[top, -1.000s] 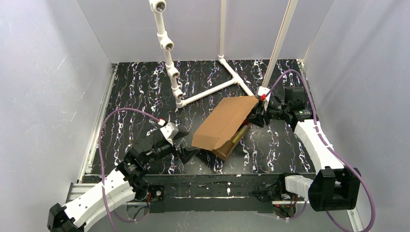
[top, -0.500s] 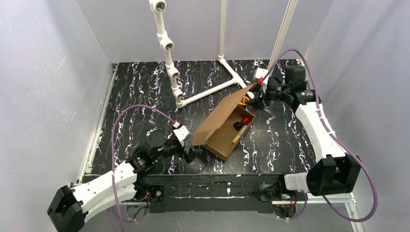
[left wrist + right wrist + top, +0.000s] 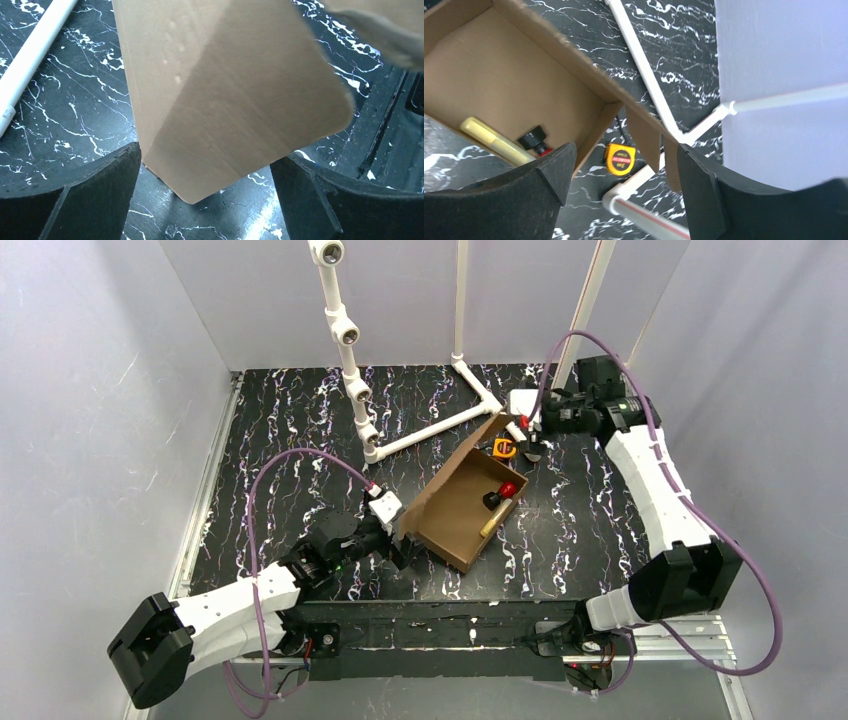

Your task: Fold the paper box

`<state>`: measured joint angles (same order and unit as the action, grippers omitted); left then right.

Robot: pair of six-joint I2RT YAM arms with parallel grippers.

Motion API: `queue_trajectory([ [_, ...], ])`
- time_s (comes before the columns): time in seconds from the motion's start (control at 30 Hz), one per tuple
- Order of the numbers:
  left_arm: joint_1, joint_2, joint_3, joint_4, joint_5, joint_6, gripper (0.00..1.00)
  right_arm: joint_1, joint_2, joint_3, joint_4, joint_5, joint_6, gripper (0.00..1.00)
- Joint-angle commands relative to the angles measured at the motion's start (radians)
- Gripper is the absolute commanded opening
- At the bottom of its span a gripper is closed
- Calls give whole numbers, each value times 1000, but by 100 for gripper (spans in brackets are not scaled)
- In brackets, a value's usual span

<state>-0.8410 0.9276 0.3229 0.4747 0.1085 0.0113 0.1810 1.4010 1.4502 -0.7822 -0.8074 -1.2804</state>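
Note:
The paper box [image 3: 452, 518] is brown cardboard and lies open at the table's middle. Its lid [image 3: 450, 472] stands up along the left side. Inside lie a yellow marker [image 3: 490, 522] and a black-and-red item [image 3: 505, 489]. My left gripper [image 3: 398, 543] is open at the box's near-left corner. In the left wrist view a rounded flap [image 3: 235, 100] hangs between its spread fingers [image 3: 75, 195], unclamped. My right gripper [image 3: 530, 438] is open by the lid's far corner. In the right wrist view the lid's tabs [image 3: 644, 136] and the box interior [image 3: 509, 85] lie ahead of the open jaws.
A yellow tape measure [image 3: 503, 448] lies on the table just behind the box, also in the right wrist view [image 3: 620, 158]. A white pipe frame [image 3: 440, 420] runs across the back of the black marbled table [image 3: 290, 460]. Grey walls enclose the sides.
The lid lay over the box a second ago with my right gripper at its corner; it now stands up. The right gripper moved back and up. The left gripper moved down at the box's corner.

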Motion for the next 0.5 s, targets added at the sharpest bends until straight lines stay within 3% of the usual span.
queue_trajectory([
  [0.0, -4, -3, 38, 56, -44, -4, 98, 52, 56, 102, -121, 11, -192, 83],
  [0.2, -4, 8, 39, 58, -86, -4, 97, 120, 145, 258, -214, 56, -276, 80],
  [0.47, -4, 33, 63, 58, -156, -58, 84, 125, 211, 411, -209, 72, -220, 81],
])
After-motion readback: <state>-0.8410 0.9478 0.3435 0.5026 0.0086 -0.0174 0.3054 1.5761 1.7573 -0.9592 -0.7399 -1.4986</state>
